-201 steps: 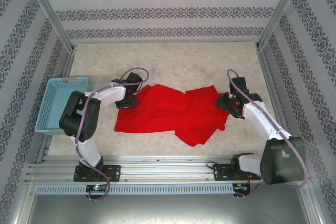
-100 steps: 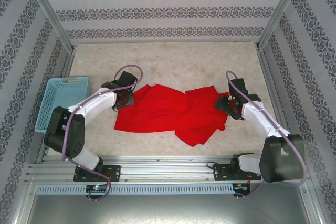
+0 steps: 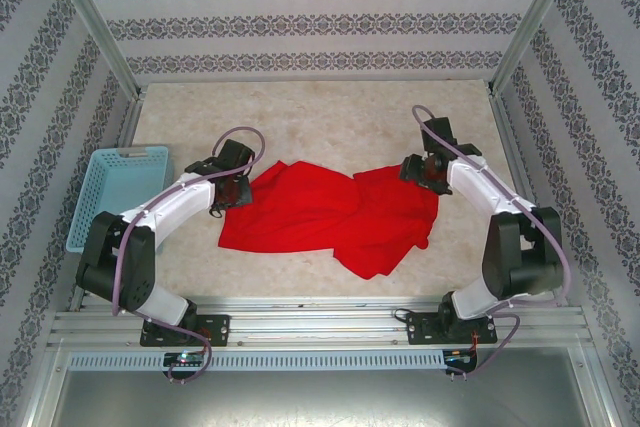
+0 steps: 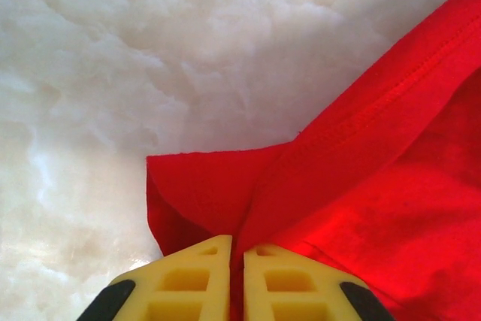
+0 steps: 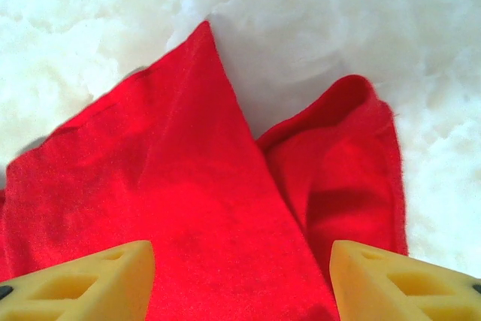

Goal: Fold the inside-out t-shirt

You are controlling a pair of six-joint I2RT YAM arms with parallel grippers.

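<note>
Right end effector (image 3: 412, 169) moved back over marbled table (image 3: 330, 117) between patterned walls (image 3: 320, 22).

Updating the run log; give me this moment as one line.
left gripper: shut on t-shirt edge | right gripper: open over t-shirt | t-shirt: rumpled, unfolded

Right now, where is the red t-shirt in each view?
Top external: t-shirt spread across mid-table.
Left wrist: right and lower half, a fold pinched in the left gripper.
Right wrist: centre and bottom, under the open right gripper.
Shared landmark: pale marbled table.
</note>
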